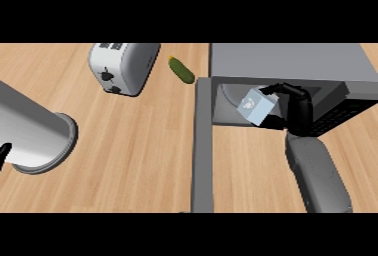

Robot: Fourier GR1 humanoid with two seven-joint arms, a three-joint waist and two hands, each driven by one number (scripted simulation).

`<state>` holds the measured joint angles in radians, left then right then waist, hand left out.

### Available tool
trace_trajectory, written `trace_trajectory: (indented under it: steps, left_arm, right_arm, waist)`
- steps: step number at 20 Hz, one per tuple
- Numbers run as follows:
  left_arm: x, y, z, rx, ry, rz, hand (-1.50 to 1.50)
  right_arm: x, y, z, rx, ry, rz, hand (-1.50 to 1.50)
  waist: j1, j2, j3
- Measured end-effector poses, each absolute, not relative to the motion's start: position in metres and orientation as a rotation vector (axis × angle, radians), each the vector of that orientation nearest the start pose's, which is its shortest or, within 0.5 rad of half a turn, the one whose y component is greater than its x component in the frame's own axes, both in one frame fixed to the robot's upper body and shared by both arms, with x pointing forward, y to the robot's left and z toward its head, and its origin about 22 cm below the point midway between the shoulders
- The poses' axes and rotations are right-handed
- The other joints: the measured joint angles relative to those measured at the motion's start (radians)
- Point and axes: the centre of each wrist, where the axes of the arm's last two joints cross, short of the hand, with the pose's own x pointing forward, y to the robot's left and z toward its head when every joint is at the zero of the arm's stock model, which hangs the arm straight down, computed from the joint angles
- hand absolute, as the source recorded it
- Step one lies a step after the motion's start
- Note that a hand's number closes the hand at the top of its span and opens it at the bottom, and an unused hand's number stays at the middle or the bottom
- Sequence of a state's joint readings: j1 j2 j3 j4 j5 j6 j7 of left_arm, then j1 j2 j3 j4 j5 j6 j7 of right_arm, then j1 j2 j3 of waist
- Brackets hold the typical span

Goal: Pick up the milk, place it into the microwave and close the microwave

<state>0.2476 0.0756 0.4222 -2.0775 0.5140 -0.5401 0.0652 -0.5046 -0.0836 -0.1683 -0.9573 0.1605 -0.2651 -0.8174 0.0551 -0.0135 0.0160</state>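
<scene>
The milk carton [258,106], pale blue with a white label, is tilted inside the open mouth of the grey microwave [288,60]. My right hand [294,102] reaches into the microwave's cavity and curls round the carton's right side. The microwave's door [201,145] stands swung open, pointing toward me as a long grey slab. At the picture's left edge only a black sliver of my left hand [4,152] shows beside a big grey pot.
A silver toaster [122,66] stands at the back left. A green cucumber [181,69] lies between the toaster and the microwave. A large grey pot [33,135] fills the left edge. Bare wooden counter [133,165] spreads between the pot and the door.
</scene>
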Motion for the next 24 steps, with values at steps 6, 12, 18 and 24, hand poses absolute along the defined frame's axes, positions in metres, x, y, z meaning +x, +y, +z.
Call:
trace_trajectory:
  steps: [6, 12, 18, 24]
  left_arm:
    - [0.152, 0.338, 0.092, -0.233, -1.945, -0.05, -1.5]
    - [0.157, 0.338, 0.096, -0.219, -1.942, -0.094, -1.5]
    - [0.163, 0.335, 0.1, -0.209, -1.944, -0.134, -1.5]
    - [0.169, 0.33, 0.1, -0.227, -1.941, -0.164, -1.5]
  right_arm:
    - [0.353, -0.236, -0.007, -0.502, -2.287, 0.071, 1.5]
    - [0.348, -0.245, -0.008, -0.685, -2.323, 0.086, -1.5]
    - [0.341, -0.257, -0.01, -0.829, -2.339, 0.172, -1.5]
    - [0.334, -0.259, -0.016, -0.885, -2.32, 0.175, -1.5]
  waist:
    - [0.029, 0.005, -0.006]
    - [0.058, 0.017, -0.013]
    - [0.081, 0.024, -0.019]
    - [0.099, 0.03, -0.025]
